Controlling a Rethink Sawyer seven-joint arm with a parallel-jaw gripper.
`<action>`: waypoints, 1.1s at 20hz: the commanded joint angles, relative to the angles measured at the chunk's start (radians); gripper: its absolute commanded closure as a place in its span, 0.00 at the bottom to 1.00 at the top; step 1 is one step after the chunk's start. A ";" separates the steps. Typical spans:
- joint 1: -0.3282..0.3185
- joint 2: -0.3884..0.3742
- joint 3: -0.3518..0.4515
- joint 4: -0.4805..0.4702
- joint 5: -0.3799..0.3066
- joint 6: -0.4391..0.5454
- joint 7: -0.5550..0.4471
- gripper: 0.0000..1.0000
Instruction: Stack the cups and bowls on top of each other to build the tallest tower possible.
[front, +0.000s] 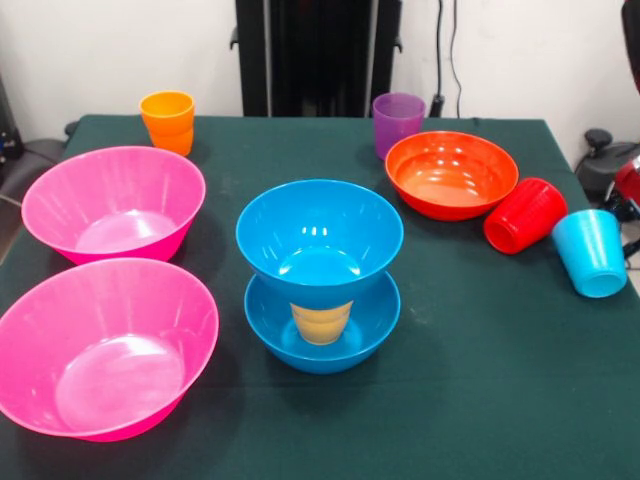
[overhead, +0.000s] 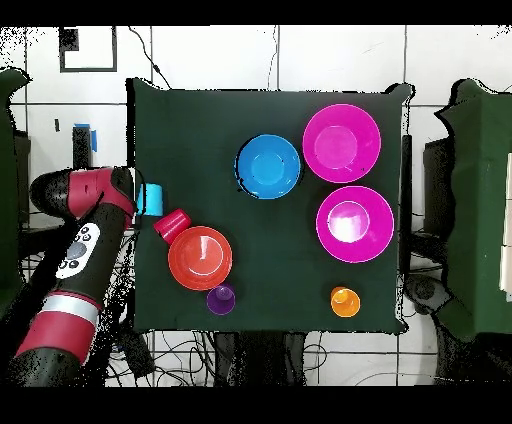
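Judging the tower (front: 320, 275) top-heavy on its yellow cup (front: 321, 322), we feared a nudge would topple it; gripper (overhead: 140, 197) beside light blue cup (front: 591, 252), state indiscernible.

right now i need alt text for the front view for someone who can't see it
A blue bowl sits on a yellow cup inside another blue bowl, mid-table. Two pink bowls are left; an orange-red bowl is right.

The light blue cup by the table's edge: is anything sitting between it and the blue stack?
Nothing visible does. The light blue cup lies tipped beside the red cup; bare cloth stretches from it to the tower.
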 joint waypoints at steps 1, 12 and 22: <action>0.068 0.111 -0.011 -0.033 -0.108 -0.150 0.154 0.00; 0.086 0.184 -0.037 -0.078 -0.059 -0.194 0.204 0.00; 0.080 0.192 -0.049 -0.073 -0.039 -0.210 0.170 0.00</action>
